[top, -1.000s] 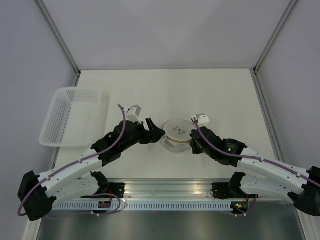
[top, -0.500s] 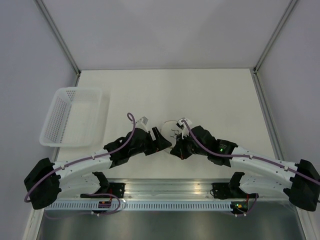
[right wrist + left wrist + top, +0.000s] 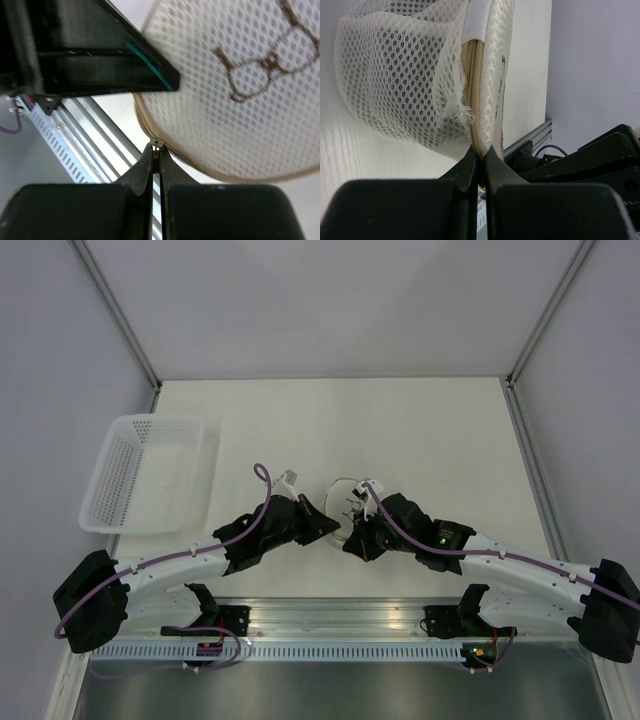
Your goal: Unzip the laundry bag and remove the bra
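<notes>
Step in hand: the unzip is being set up, not yet run. Both arms are on the laundry bag, and the tan zip reads as closed along every stretch in view.
Left pincer: jaws pressed together on the bag's tan rim seam at its lower end, pinning it.
Right pincer: jaws squeezed tight on the small metal zip pull at the rim.
Where it sits: toward the near edge of the bench, about midway along it, between the two wrists, well apart from the white basket at the left edge.
Which way it points: tipped on its edge, flat printed face toward the right arm, mesh dome toward the left; rim seam running roughly upright.
Bra: not visible; presumably inside.
Next move: I'd say the right draws the pull around the rim while the left anchors the seam.
</notes>
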You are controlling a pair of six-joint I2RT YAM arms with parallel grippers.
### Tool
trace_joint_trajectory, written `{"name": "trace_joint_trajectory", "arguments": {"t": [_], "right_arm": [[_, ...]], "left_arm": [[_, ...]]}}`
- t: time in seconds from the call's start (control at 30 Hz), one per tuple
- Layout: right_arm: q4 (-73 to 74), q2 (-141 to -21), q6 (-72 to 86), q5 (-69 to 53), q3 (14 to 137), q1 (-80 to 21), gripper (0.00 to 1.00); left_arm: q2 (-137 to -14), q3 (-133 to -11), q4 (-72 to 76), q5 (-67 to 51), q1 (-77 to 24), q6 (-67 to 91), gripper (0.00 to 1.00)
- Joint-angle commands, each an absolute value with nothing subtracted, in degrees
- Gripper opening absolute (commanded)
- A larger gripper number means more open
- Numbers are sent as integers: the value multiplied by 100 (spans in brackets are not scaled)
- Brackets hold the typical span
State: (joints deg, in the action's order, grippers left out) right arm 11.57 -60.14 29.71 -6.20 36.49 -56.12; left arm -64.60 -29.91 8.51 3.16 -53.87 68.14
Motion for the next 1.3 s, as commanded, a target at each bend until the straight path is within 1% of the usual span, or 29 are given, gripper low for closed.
{"name": "trace_joint_trajectory", "arguments": {"t": [0.0, 0.03, 0.07, 0.1, 0.23, 0.27, 0.3, 0.4, 0.53, 0.73, 0.77, 0.8, 0.83, 0.87, 0.93, 1.03, 1.17, 1.2, 1.27], "right_arm": [[2104, -5993, 2900, -37, 3875, -5634, 0], [2457, -6055, 3022, 348, 3989, -5634, 0], [2783, -6134, 3128, 1039, 4086, -5642, 0], [3282, -6283, 3199, 1246, 4235, -5634, 1], [3595, -6486, 3497, 2011, 4254, -5625, 0], [3621, -6565, 3663, 2195, 4271, -5625, 0], [3752, -6618, 3796, 2728, 4298, -5616, 0], [3867, -6820, 4034, 3399, 4456, -5599, 0], [3736, -6768, 4025, 3490, 4570, -5599, 0], [3314, -6100, 3754, 3121, 4421, -5599, 0], [3261, -5960, 3709, 2972, 4403, -5599, 0], [3226, -5907, 3674, 2884, 4386, -5599, 0], [3191, -5863, 3613, 2787, 4368, -5590, 1], [3095, -5793, 3586, 2595, 4307, -5590, 0], [2954, -5748, 3516, 2356, 4237, -5590, 1], [2620, -5757, 3463, 1935, 4070, -5599, 0], [2006, -6011, 3262, 1197, 3885, -5599, 0], [1865, -6047, 3217, 795, 3850, -5599, 0], [1366, -6108, 3147, 415, 3718, -5607, 0]], "left_arm": [[-6277, -2997, 748, 755, -5379, 6715, 2], [-6223, -3006, 669, 817, -5370, 6663, 2], [-6127, -3015, 442, 887, -5370, 6566, 2], [-5969, -3006, 352, 1010, -5361, 6522, 2], [-5608, -2962, 123, 1029, -5239, 6163, 2], [-5555, -2962, 114, 933, -5212, 6083, 2], [-5511, -2971, 114, 853, -5186, 6004, 2], [-5572, -3093, 123, 502, -5115, 5609, 2], [-5914, -3427, 262, 36, -4940, 4872, 2], [-6793, -4331, 632, -325, -4554, 4202, 2], [-6994, -4429, 633, -273, -4535, 4149, 4], [-7074, -4525, 581, -185, -4509, 4131, 11], [-7136, -4683, 458, -63, -4500, 4209, 32], [-7189, -4728, 213, 199, -4491, 4271, 49], [-7155, -4633, 62, 333, -4500, 4568, 79], [-6821, -4195, -210, 597, -4517, 5121, 86], [-6118, -3534, -246, 703, -4640, 5791, 88], [-5891, -3342, -211, 686, -4719, 6001, 88], [-5766, -3200, -124, 546, -4781, 6160, 88]]}}
